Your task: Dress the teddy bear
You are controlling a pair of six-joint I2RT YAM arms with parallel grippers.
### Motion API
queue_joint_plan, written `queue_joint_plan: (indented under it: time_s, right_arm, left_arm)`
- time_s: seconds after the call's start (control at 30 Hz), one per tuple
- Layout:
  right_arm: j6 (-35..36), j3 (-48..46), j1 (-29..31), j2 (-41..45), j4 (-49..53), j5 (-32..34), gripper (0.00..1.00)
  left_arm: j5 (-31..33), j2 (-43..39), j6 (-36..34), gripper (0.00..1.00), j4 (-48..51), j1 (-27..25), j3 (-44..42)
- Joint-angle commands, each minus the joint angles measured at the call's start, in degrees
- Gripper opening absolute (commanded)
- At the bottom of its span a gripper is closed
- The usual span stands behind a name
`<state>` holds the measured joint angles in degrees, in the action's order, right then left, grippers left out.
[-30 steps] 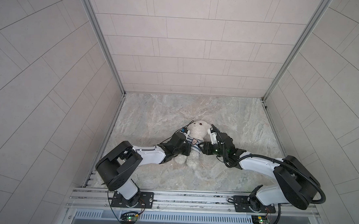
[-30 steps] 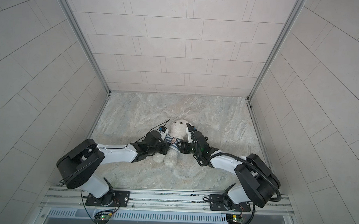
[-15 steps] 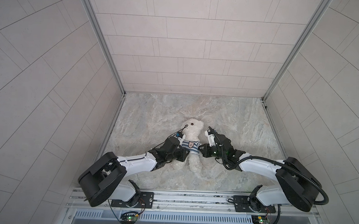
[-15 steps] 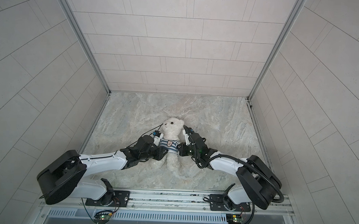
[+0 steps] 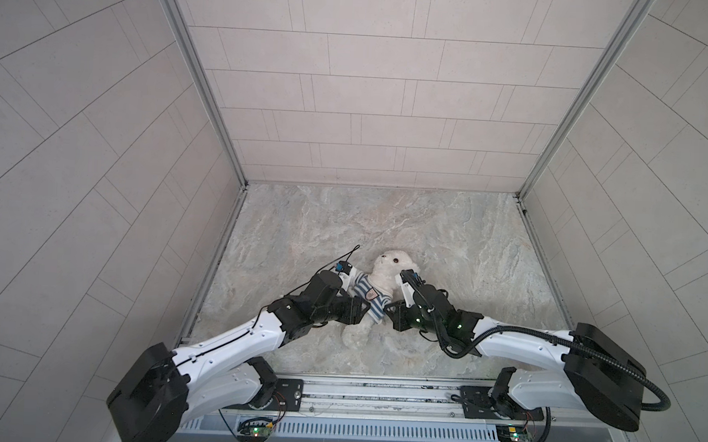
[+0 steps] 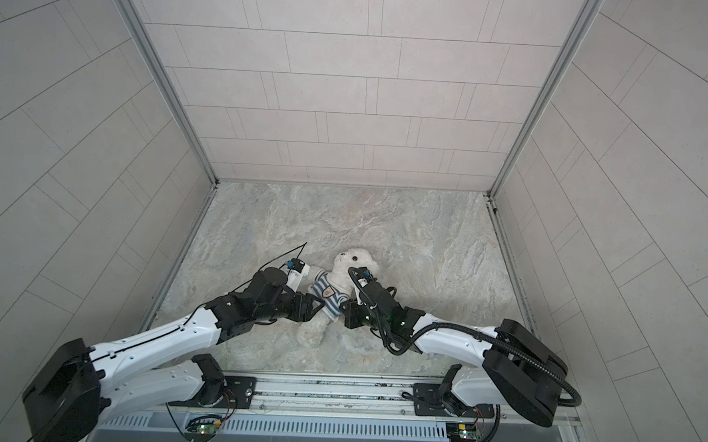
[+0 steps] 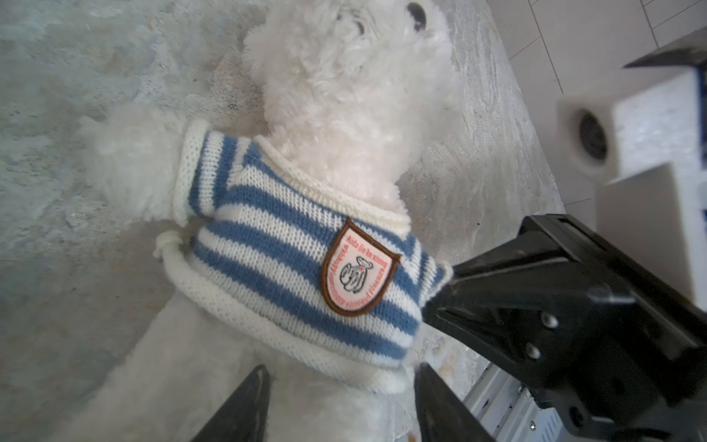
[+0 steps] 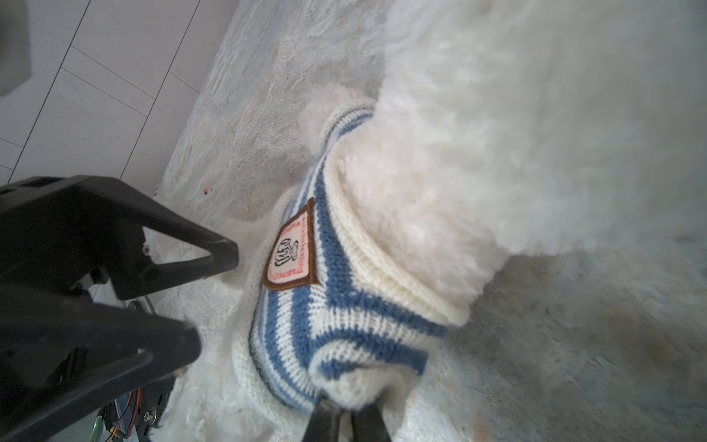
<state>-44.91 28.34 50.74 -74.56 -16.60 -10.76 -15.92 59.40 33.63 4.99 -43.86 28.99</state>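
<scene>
Two grippers flank the teddy bear (image 5: 390, 269), which lies on its back on the marbled tabletop (image 5: 385, 219), nearer the front, head toward the back wall, w/ the striped shirt (image 7: 290, 275) on its torso, badge (image 8: 292, 248) up. L gripper (image 7: 340, 377): jaws apart astride the bear's lower body below the hem, gripping nothing. R gripper (image 8: 348, 407): clenched on bunched knit at the shirt's sleeve end.

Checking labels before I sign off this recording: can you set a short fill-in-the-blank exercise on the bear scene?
1. The teddy bear lies on its ____.
2. The sweater has white and ____ stripes.
3. The left gripper is ____.
4. The right gripper is shut on the ____.
Missing words: back; blue; open; sweater.
</scene>
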Motion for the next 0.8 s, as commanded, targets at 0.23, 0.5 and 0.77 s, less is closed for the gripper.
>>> queue_joint_plan:
  time_s: [0.23, 0.5, 0.77]
  right_arm:
    - [-4.0, -0.5, 3.6, -0.7, -4.5, 2.7, 0.1]
    - [-4.9, -0.8, 6.2, 0.2, -5.1, 3.7, 0.12]
    - [-5.4, -4.8, 6.4, 10.2, 1.6, 7.7, 0.38]
  left_arm:
    - [3.4, 4.3, 9.9, 0.49, -3.8, -5.0, 2.2]
    - [5.0, 5.6, 11.8, 0.28, -5.0, -5.6, 3.5]
    - [7.4, 4.7, 13.4, 0.0, -6.3, -4.1, -0.3]
